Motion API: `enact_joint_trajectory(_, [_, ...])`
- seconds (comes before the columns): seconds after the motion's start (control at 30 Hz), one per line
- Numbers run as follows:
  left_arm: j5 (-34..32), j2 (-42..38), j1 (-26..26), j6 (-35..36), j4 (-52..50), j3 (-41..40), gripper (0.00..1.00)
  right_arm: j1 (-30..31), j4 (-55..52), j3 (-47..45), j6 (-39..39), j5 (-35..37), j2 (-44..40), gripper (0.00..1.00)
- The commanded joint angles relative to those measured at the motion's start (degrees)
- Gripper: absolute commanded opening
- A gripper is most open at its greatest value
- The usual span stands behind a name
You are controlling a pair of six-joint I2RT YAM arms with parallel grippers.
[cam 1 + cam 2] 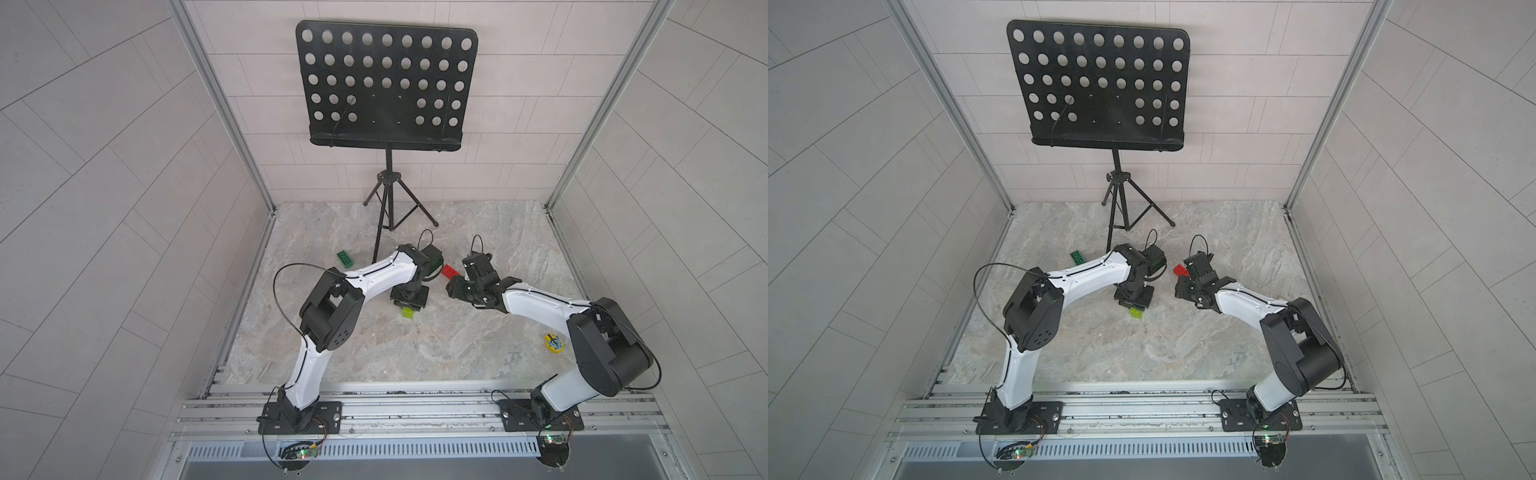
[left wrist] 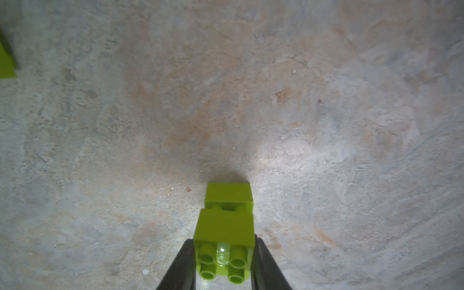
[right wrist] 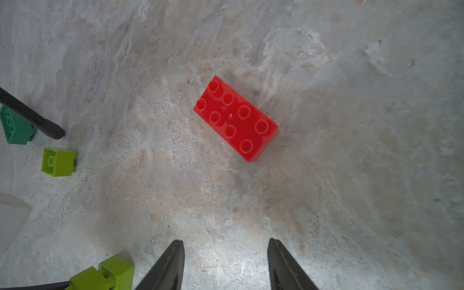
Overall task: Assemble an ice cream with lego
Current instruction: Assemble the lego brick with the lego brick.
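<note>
Gripping one lime-green brick [image 2: 226, 229] in left gripper [image 2: 224, 242], second lime-green brick [image 2: 228, 192] touching beyond. Holding right gripper [image 3: 225, 241] open, red brick [image 3: 236, 119] ahead.

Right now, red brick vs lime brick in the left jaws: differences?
The red brick is an eight-stud rectangle, the lime brick a four-stud square. Red lies free on the table; lime is clamped in the left gripper, joined to a second lime brick. Both are studded.
</note>
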Motion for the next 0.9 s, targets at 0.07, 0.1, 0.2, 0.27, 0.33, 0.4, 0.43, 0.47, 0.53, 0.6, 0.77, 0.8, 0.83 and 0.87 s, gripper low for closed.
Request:
enact_joint_trajectory(0.07, [0.1,2.44,-0.38,0.06,-1.71,1.97,0.33,-0.06,-1.08,1.15,-0.23,0.19,0.53,0.58])
enact_joint_trajectory(0.1, [0.1,2.74,-0.39,0.01,-1.86,2.21,0.33,-0.04,-1.15,1.16,-0.23,0.19,0.62,0.58])
enact_joint_trajectory(0.2, [-0.12,3.65,-0.42,-0.21,-2.17,2.73,0.37,-0.03,-1.12,1.22,-0.22,0.16,0.64,0.59])
enact_joint_trajectory(0.27, [-0.2,4.36,-0.47,-0.18,-2.54,3.16,0.38,-0.06,-1.21,1.34,-0.25,0.06,0.78,0.59])
enact_joint_trajectory(0.33, [-0.77,5.42,-0.64,0.2,-3.5,4.07,0.39,-0.02,-1.21,1.39,-0.29,-0.1,0.84,0.59])
enact_joint_trajectory(0.4, [-1.37,6.45,-0.94,0.7,-4.17,4.89,0.41,-0.08,-1.28,1.43,-0.31,-0.13,0.98,0.59])
enact_joint_trajectory(0.43, [-1.65,6.93,-1.12,0.97,-4.51,5.19,0.42,-0.03,-1.3,1.43,-0.31,-0.16,0.98,0.59])
enact_joint_trajectory(0.47, [-1.94,7.41,-1.23,1.14,-4.72,5.41,0.43,-0.07,-1.3,1.42,-0.31,-0.27,0.99,0.59])
enact_joint_trajectory(0.53, [-2.92,8.16,-1.81,1.45,-4.99,5.63,0.45,-0.08,-1.3,1.43,-0.31,-0.37,1.07,0.6])
enact_joint_trajectory(0.6, [-3.15,8.8,-2.16,1.83,-5.03,5.42,0.47,-0.25,-1.29,1.43,-0.23,-0.58,1.07,0.6])
enact_joint_trajectory(0.77, [-4.03,9.34,-2.16,2.6,-4.74,4.16,0.48,-0.72,-1.18,1.34,0.04,-1.17,1.25,0.61])
enact_joint_trajectory(0.8, [-4.29,9.17,-2.12,2.6,-4.66,3.86,0.48,-0.82,-1.08,1.25,0.12,-1.2,1.24,0.61])
enact_joint_trajectory(0.83, [-4.44,9.02,-2.1,2.68,-4.57,3.62,0.48,-0.79,-1.05,1.25,0.13,-1.34,1.24,0.61])
enact_joint_trajectory(0.87, [-4.47,8.79,-2.08,2.69,-4.52,3.48,0.48,-0.92,-1.05,1.24,0.18,-1.42,1.21,0.61])
